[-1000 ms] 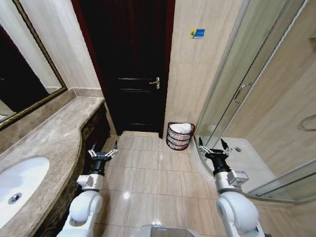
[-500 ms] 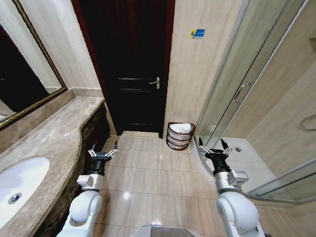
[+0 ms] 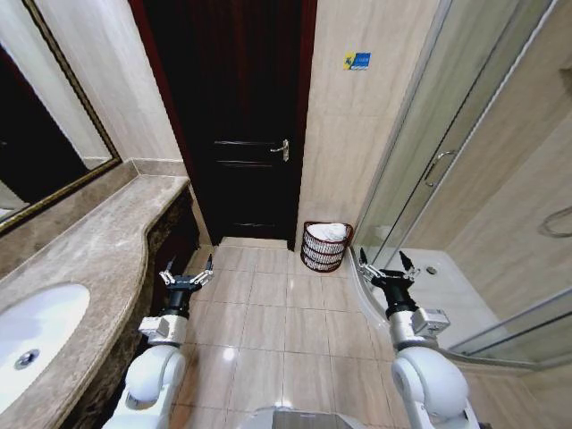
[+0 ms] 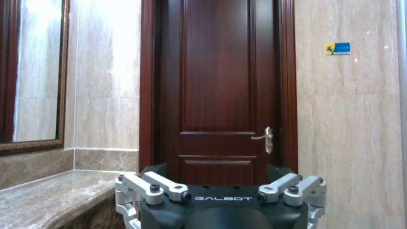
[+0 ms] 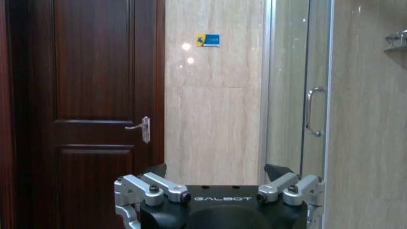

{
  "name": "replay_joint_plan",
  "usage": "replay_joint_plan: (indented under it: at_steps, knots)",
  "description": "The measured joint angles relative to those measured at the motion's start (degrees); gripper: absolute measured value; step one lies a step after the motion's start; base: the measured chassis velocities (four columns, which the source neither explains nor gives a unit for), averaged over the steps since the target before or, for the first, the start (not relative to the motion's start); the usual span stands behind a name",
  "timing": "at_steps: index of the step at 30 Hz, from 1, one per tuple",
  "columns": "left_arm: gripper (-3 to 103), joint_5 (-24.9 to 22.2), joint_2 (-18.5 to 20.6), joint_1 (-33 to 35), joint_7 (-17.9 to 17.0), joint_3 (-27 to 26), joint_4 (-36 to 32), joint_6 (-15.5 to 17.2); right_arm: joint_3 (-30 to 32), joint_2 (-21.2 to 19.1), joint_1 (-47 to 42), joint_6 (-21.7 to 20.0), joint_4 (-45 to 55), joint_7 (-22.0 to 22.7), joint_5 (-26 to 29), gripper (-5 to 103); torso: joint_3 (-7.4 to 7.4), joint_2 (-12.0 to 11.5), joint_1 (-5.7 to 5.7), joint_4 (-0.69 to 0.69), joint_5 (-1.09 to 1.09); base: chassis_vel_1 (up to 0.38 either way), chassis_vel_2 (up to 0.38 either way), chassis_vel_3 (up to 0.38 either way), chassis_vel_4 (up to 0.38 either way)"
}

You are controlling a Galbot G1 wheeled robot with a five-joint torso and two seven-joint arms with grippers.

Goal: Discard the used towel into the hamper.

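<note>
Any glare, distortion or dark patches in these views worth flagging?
Head view: wide-angle bending of the walls, a light reflection on the floor tiles, and the door is very dark. Right wrist view: two bright glare spots on the wall tile. Left wrist view: washed-out glare on the wall at the upper left.

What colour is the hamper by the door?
Dark reddish-brown, with something white inside; the hamper shows best in the head view.

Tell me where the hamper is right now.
In the head view the hamper sits on the floor against the tiled wall, between the dark door and the glass shower, ahead of the robot and slightly to its right.
</note>
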Motion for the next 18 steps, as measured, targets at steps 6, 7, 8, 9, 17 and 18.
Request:
replay_joint_plan:
  at_steps: [6, 7, 8, 9, 17, 18]
  knots:
    - [100, 0.0, 0.0, 0.0, 0.0, 0.0, 0.0, 0.0, 0.0, 0.0, 0.0, 0.0, 0.0, 0.0, 0.0, 100, 0.00, 0.0, 0.00, 0.00, 0.00, 0.000, 0.000, 0.000, 0.000]
    - [100, 0.0, 0.0, 0.0, 0.0, 0.0, 0.0, 0.0, 0.0, 0.0, 0.0, 0.0, 0.0, 0.0, 0.0, 100, 0.00, 0.0, 0.00, 0.00, 0.00, 0.000, 0.000, 0.000, 0.000]
    - [100, 0.0, 0.0, 0.0, 0.0, 0.0, 0.0, 0.0, 0.0, 0.0, 0.0, 0.0, 0.0, 0.0, 0.0, 100, 0.00, 0.0, 0.00, 0.00, 0.00, 0.000, 0.000, 0.000, 0.000]
    - [100, 0.0, 0.0, 0.0, 0.0, 0.0, 0.0, 0.0, 0.0, 0.0, 0.0, 0.0, 0.0, 0.0, 0.0, 100, 0.00, 0.0, 0.00, 0.00, 0.00, 0.000, 0.000, 0.000, 0.000]
    - [100, 0.0, 0.0, 0.0, 0.0, 0.0, 0.0, 0.0, 0.0, 0.0, 0.0, 0.0, 0.0, 0.0, 0.0, 100, 0.00, 0.0, 0.00, 0.00, 0.00, 0.000, 0.000, 0.000, 0.000]
    - [100, 0.0, 0.0, 0.0, 0.0, 0.0, 0.0, 0.0, 0.0, 0.0, 0.0, 0.0, 0.0, 0.0, 0.0, 100, 0.00, 0.0, 0.00, 0.00, 0.00, 0.000, 0.000, 0.000, 0.000]
